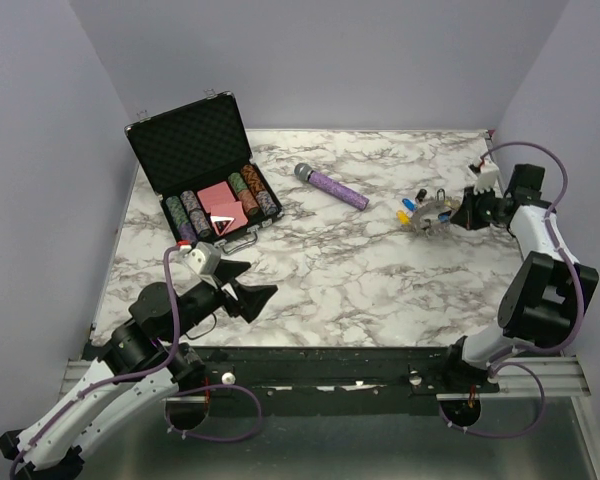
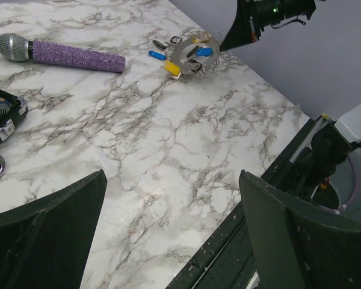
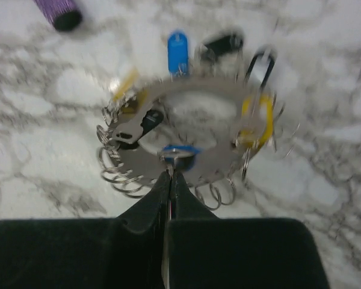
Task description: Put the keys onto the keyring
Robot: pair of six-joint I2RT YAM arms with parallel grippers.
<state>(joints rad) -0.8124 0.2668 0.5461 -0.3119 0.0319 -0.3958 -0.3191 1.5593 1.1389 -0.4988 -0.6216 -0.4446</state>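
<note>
From above, I am seeing the big thin silvery metal keyring [image 1: 433, 216] held up by the right end effector over the right of the white marble surface [image 1: 330, 270]. The small keys [image 1: 405, 214] with blue and yellow plastic caps are on it and just beside it. The right end effector [image 1: 458, 214] is moving fast above the table, at the ring's right edge. The left end effector [image 1: 248, 292] is hanging near its own base, released, well apart from the ring. A purple sparkly microphone [image 1: 332, 186] is lying near the middle. An open black case of poker chips [image 1: 205, 170] is standing at the far left.

From the left wrist, I am seeing its black fingers [image 2: 48, 235] standing wide apart with nothing between them. The keyring is far off.

From the right wrist, I am seeing the fingers [image 3: 147, 208] clenched tight together, tips at the near edge of the keyring. I cannot tell if they are holding it by one of its little wire loops [image 3: 114, 171]. A blue key and a black key are lying just past the ring.
</note>
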